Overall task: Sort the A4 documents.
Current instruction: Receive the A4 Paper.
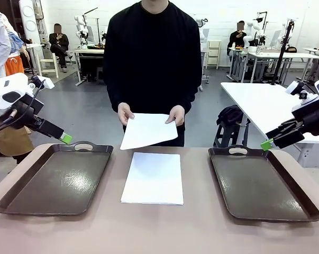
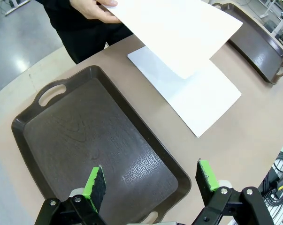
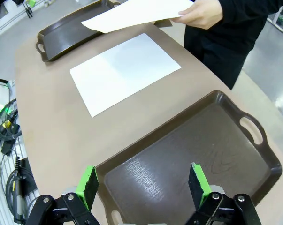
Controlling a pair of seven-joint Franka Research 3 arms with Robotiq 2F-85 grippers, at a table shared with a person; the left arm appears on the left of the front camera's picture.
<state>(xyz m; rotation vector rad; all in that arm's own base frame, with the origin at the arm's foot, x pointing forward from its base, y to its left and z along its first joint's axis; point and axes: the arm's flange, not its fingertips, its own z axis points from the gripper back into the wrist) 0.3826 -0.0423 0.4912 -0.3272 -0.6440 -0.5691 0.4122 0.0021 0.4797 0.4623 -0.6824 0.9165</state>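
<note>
The brown surface (image 1: 159, 233) carries two dark trays with white paper between them. The robot's left hand (image 2: 150, 179) hangs over the near end of the left tray (image 2: 85, 136), with its fingers wide apart and nothing in them. The robot's right hand (image 3: 143, 180) hangs the same way over the right tray (image 3: 193, 145), also apart and empty.

The A4 documents are in two places. The flat paper (image 1: 153, 177) lies on the surface ahead of both hands and between them; whether it is one sheet or several cannot be told. The lifted sheet (image 1: 147, 129) is beyond it, held in the air by the person's hands (image 1: 176, 114), and its free corner droops toward the robot.

Several things may go wrong. The lifted sheet is thin and bends, so a pinch on the drooping corner could crease it or let it slip. A pinch closer in would come near the person's fingers. The flat paper gives no edge to grip, so the fingers may only push it along. If both hands reach for the middle together, they could meet.
</note>
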